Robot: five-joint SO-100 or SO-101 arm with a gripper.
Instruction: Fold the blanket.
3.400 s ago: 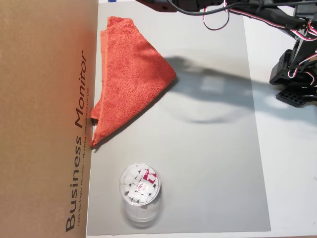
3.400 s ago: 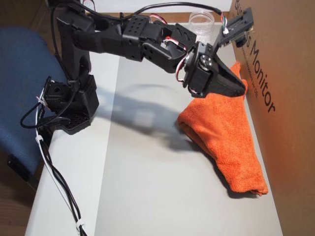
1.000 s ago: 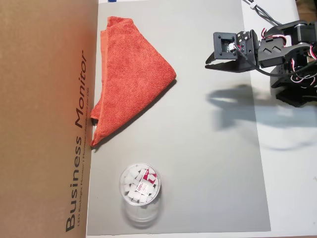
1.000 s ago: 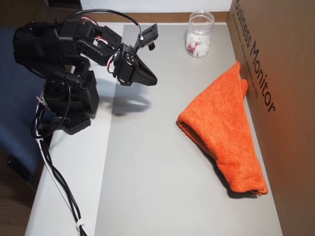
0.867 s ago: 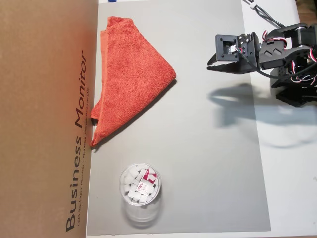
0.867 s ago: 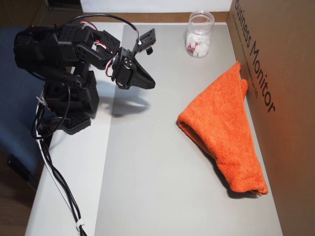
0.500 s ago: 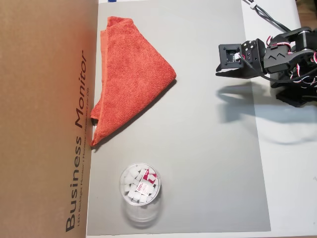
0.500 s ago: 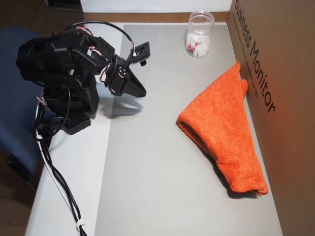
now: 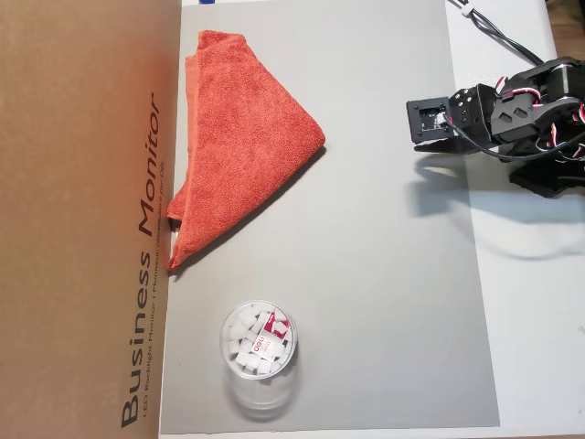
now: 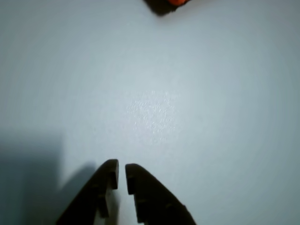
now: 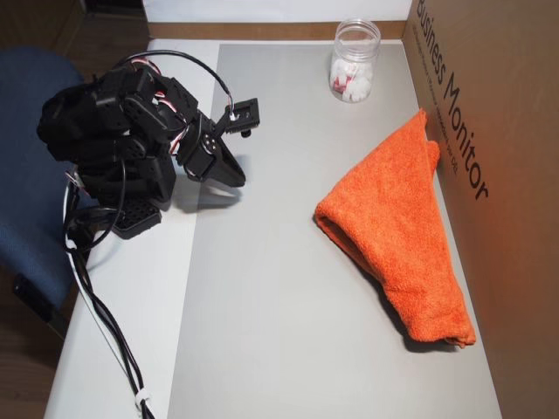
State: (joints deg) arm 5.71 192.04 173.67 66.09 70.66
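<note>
A: The gripper (image 10: 121, 176) hangs near the arm's base, jaws nearly closed, a thin gap between them, holding nothing. The fold looks done; it should park clear of the cloth.

B: The blanket (image 9: 239, 137) lies folded in a triangle against the cardboard box (image 9: 82, 219), well apart from it.

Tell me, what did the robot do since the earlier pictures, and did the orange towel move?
The arm pulled back from over the blanket to its base, and the hand, almost closed, now holds nothing above the bare grey mat. The blanket stayed folded in a triangle beside the cardboard box. The jar stayed put too.
</note>
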